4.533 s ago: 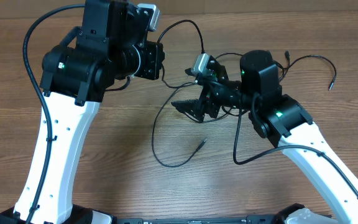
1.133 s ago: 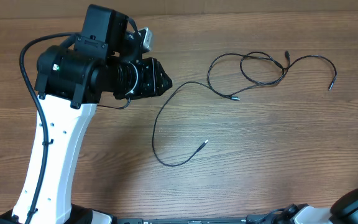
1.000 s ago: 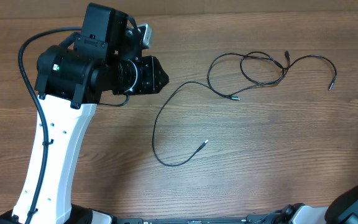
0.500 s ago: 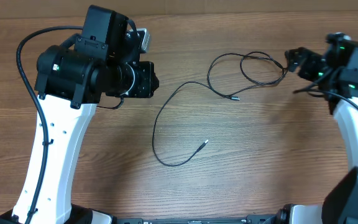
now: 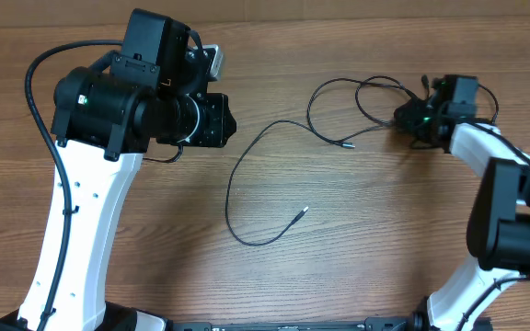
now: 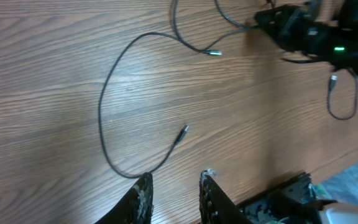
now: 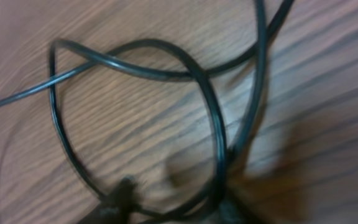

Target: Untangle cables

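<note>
Thin black cables lie on the wooden table. One loose cable (image 5: pixel 231 193) curves from a silvery tip (image 5: pixel 305 210) up toward a looped tangle (image 5: pixel 362 92) at the upper right. My left gripper (image 5: pixel 224 119) hovers at the left, away from them. In the left wrist view it (image 6: pixel 176 176) is open with nothing between its fingers, above the loose cable (image 6: pixel 104 112). My right gripper (image 5: pixel 405 119) is at the tangle's right end. The blurred right wrist view shows its fingertips (image 7: pixel 176 200) apart, with crossed cable loops (image 7: pixel 166 68) running between them.
The right arm (image 5: pixel 509 202) bends in from the right edge. In the left wrist view a dark cord with a small plug (image 6: pixel 332 81) hangs past it. The left arm's white link (image 5: pixel 81 221) and thick wiring (image 5: pixel 40 101) take up the left side.
The right arm swung in from the right edge to the tangle and its jaws narrowed. The left arm and the cables stayed nearly still.
</note>
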Motion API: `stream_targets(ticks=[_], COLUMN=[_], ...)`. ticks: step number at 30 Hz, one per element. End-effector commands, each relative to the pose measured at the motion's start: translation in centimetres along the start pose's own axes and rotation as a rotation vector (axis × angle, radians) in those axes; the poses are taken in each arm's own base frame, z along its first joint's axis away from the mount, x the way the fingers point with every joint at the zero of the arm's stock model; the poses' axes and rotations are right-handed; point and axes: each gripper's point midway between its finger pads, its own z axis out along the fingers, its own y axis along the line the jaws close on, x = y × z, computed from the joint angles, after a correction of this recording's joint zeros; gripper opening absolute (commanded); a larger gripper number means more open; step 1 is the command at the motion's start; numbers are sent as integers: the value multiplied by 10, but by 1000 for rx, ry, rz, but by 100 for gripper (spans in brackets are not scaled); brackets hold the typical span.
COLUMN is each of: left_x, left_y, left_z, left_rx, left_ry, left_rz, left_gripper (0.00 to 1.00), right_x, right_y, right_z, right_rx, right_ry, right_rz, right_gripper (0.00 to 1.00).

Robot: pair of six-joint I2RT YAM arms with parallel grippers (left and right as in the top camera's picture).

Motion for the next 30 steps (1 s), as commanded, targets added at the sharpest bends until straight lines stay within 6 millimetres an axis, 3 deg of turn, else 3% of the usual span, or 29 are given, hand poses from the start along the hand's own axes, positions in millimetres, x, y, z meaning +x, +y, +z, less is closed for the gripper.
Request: stream_targets(ticks=[1, 6, 9, 12, 16, 21, 25, 30], left_x=[-2, -2, -2, -2, -1, -2, -3, 4], left_y=[-13, -13, -13, -13, -12, -12, -8, -10], left_z=[-12, -12, -12, -12, -12, -12, -12, -12], left_rx=[61, 61, 61, 61, 60, 56, 31, 51], left_ry=[-31, -31, -32, -31, -28, -31, -39, -8], left_rz=[40, 40, 40, 40, 39, 40, 51, 84], left_gripper=[26, 26, 26, 26, 25, 24, 25, 26], right_x=[10, 26, 31, 31, 30, 35, 44, 68], right_y=[8, 17, 48, 93, 154, 212, 244, 266], right_z=[16, 28, 26, 15, -8, -40, -68, -110], right_rx=[-2, 3, -102, -236, -358, -396, -424, -438], right_ry=[23, 53, 77, 101, 124, 139, 161, 225], right_rz=[22, -9, -51, -97, -199, -360, -519, -774], right_gripper=[4, 4, 4, 4, 4, 4, 4, 4])
